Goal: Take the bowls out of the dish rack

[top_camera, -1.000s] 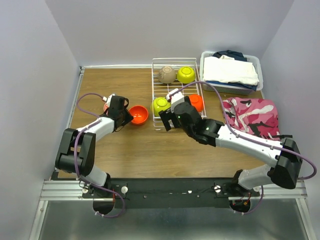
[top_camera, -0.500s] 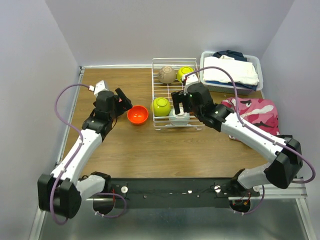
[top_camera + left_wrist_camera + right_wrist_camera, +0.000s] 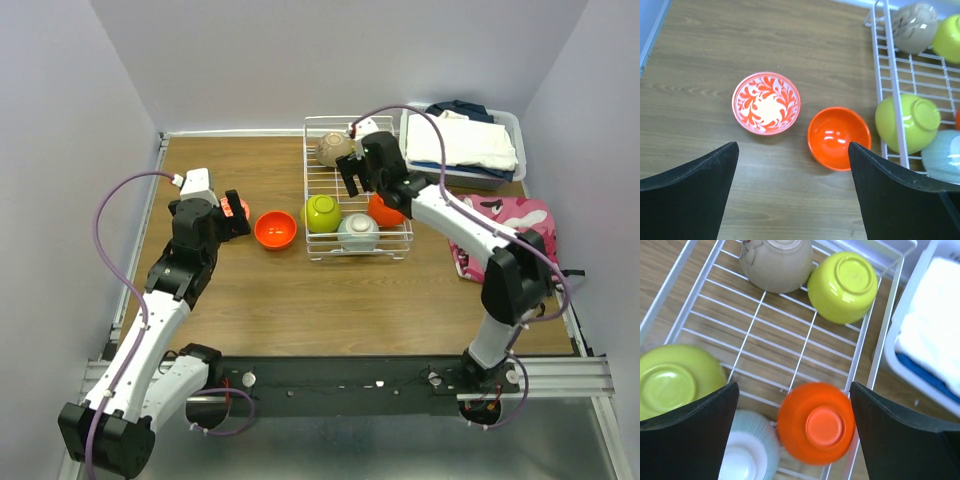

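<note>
Left gripper: jaws spread wide, nothing between them; hovers over the wooden table, left of the rack.
Right gripper: jaws spread wide, empty; hovers over the rack's middle.
Dish rack: white wire tray at the table's far side; holds 5 bowls.
Far end of rack: taupe bowl and far lime-green bowl, side by side.
Near end of rack: near lime-green bowl, pale blue bowl, rack orange bowl, bases showing.
On table: patterned bowl and table orange bowl, 2 upright, close but apart.
Right of rack: grey bin of folded clothes; pink camouflage bag.
</note>
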